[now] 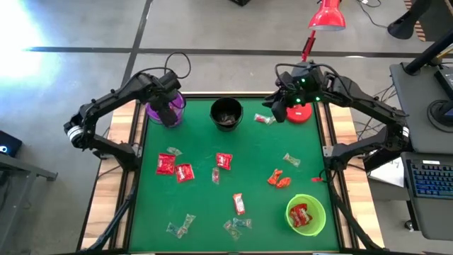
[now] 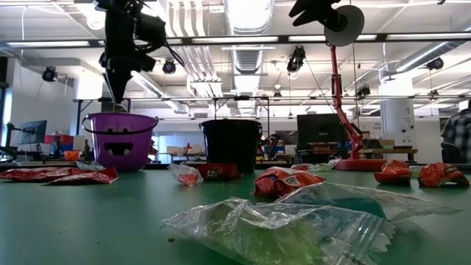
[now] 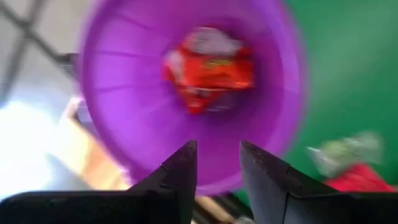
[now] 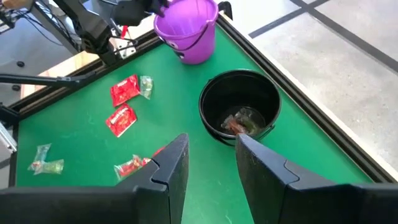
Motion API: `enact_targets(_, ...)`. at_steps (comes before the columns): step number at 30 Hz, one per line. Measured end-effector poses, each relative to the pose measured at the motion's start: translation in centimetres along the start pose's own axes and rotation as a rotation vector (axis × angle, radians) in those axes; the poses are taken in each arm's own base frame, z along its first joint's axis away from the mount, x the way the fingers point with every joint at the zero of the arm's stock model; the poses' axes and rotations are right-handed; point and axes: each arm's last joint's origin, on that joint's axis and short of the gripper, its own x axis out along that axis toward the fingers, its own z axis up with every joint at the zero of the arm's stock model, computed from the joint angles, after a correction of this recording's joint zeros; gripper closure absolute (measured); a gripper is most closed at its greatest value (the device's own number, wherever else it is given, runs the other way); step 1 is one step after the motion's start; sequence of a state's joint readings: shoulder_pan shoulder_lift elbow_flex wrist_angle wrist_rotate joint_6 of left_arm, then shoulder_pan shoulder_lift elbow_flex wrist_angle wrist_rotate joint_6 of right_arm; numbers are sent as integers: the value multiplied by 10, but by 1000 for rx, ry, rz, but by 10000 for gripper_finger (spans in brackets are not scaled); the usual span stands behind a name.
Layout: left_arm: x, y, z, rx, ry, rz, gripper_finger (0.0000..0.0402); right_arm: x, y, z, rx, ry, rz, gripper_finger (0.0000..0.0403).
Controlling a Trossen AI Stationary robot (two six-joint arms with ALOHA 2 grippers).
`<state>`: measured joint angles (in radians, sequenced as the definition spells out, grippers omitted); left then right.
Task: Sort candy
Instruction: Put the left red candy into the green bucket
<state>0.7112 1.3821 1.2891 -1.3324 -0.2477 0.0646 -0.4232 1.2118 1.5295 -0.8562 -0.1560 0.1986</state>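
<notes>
Green felt covers the table (image 1: 205,212), framed by wooden rails, with a workshop of ducts and monitors seen beyond it in the low view. Three bowls stand on the felt: a purple bowl (image 1: 168,110) at the far left, a black bowl (image 1: 226,113) at the far middle and a green bowl (image 1: 306,214) near the front right. The candy (image 1: 224,161) is scattered across the middle and front of the felt as small wrapped pieces, some in shiny red or orange, some in clear or greenish twists. One red piece is seen lying inside the purple bowl in the left wrist view, a few pieces lie in the black bowl, and red ones sit in the green bowl.

The left gripper (image 3: 217,168) is held directly above the purple bowl, its fingers parted with nothing between them. The right gripper (image 4: 211,162) is poised near the black bowl, fingers likewise apart and empty.

Each sweet is judged very light, and its wrapper thin, crinkly and probably slippery; it is likely to slide on the felt or flatten if pressed. A grasp across the padded middle of a piece is judged safer than one on the twisted ends or sealed edges, which would be expected to slip or tear free.
</notes>
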Motion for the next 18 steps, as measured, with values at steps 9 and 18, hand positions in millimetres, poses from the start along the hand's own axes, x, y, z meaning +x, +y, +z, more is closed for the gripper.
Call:
enact_targets(9,-20,-24,-11,0,-44,-362,297,7,-1,0,-17,21,-6,275)
enact_targets(18,-41,-65,-26,106,-62,-466,297,23,-4,-1,2,63,-14,282)
